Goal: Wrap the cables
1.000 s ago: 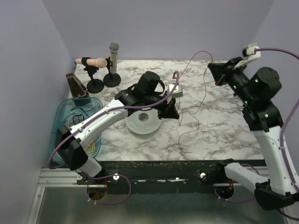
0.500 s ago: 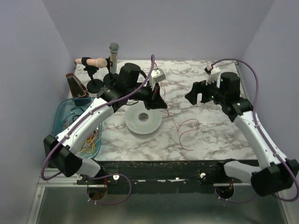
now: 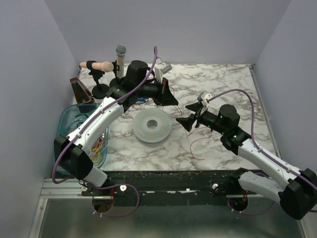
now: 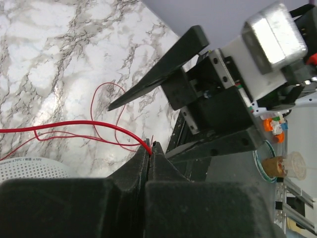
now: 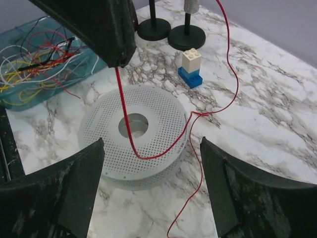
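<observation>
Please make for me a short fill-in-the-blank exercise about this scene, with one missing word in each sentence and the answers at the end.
1. The left pincer is shut on a thin ___ cable.
2. The right pincer is ___, above the perforated spool.
3. The white brick stands on a ___ brick.
4. The tray of loose wires sits on the robot's ___ side.

Missing words: red; open; blue; left.

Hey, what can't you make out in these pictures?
Right wrist view: the cable runs off the top and bottom edges, so its ends are unseen. The bin is cut by the left edge.
Left wrist view: the spool is mostly hidden behind the left gripper.
Top view: the cable is too thin to trace.
</observation>
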Controlling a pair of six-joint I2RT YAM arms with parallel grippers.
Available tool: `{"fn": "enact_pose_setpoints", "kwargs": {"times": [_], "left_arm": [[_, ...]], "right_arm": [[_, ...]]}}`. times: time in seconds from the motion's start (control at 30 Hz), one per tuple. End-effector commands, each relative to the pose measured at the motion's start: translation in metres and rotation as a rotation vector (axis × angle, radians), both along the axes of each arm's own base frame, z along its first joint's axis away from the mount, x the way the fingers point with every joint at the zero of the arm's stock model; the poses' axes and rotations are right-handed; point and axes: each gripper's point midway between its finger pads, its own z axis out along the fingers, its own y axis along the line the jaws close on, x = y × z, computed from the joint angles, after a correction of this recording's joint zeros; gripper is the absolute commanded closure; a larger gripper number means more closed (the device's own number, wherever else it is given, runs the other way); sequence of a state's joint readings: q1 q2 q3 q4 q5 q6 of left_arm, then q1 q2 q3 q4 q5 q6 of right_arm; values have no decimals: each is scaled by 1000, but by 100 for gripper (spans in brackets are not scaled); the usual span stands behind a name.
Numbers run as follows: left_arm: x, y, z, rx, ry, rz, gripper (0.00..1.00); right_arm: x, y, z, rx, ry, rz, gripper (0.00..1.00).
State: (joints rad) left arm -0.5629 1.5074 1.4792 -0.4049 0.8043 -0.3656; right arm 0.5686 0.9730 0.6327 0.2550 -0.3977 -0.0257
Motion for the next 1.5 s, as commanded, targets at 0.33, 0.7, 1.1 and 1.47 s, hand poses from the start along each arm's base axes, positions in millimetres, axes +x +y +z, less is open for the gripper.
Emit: {"fn": "enact_pose_setpoints", "kwargs": {"times": [0.33,0.7,1.1,1.47], "left_arm": [[23,25,15,65,-147,88,56],[13,75,46,185,-511,37,2],[9,79,119,-195,74,411,12],[6,85,170,-330,118,421,8]], "right_arm": [[18,29,43,213,129,11,99],[15,5,121,571,464,35,99],[-4,-37,279,1292,-1,62,99],[-2,4,284,1349,-11,106,99]]}}
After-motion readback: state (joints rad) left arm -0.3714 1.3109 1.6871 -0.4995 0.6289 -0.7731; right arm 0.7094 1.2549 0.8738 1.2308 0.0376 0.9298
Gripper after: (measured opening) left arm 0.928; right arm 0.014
